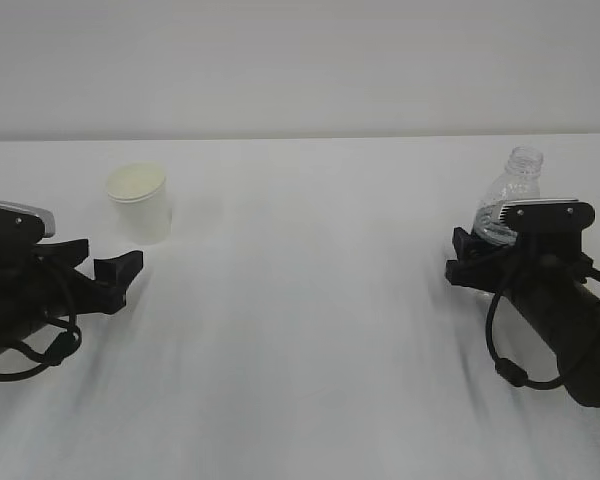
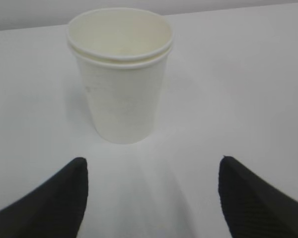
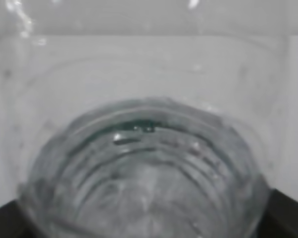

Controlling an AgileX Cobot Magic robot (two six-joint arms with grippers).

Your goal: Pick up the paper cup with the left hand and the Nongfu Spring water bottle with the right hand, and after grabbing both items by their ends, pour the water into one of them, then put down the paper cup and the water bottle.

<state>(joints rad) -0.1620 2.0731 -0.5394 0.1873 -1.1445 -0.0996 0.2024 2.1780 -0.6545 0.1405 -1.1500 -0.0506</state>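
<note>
I'm in the pick-up step, with neither item lifted. The paper cup [image 1: 138, 201] stands upright on the white desk [image 1: 310, 330], far left, mouth open and nothing visible inside. My left hand [image 1: 118, 273] sits low on the desk just short of it, fingers spread wide apart with nothing between them; in the left wrist view the cup [image 2: 120, 74] is ahead of the two fingertips [image 2: 59, 196], left of centre, still clear of both.

On the right, the Nongfu Spring water bottle [image 1: 507, 200] stands upright with its cap off. My right hand [image 1: 480, 258] is pushed in around its lower body. The right wrist view is filled by the ribbed clear plastic [image 3: 144, 173], with a dark finger edge at each bottom corner, so the fingers stand apart either side of the bottle. I can't confirm that they press on it.

Next, I judge, the left hand must advance until the cup's lower wall lies between the fingers, then close gently so the paper doesn't crush. The right should close firmly on the bottle before either lifts.
</note>
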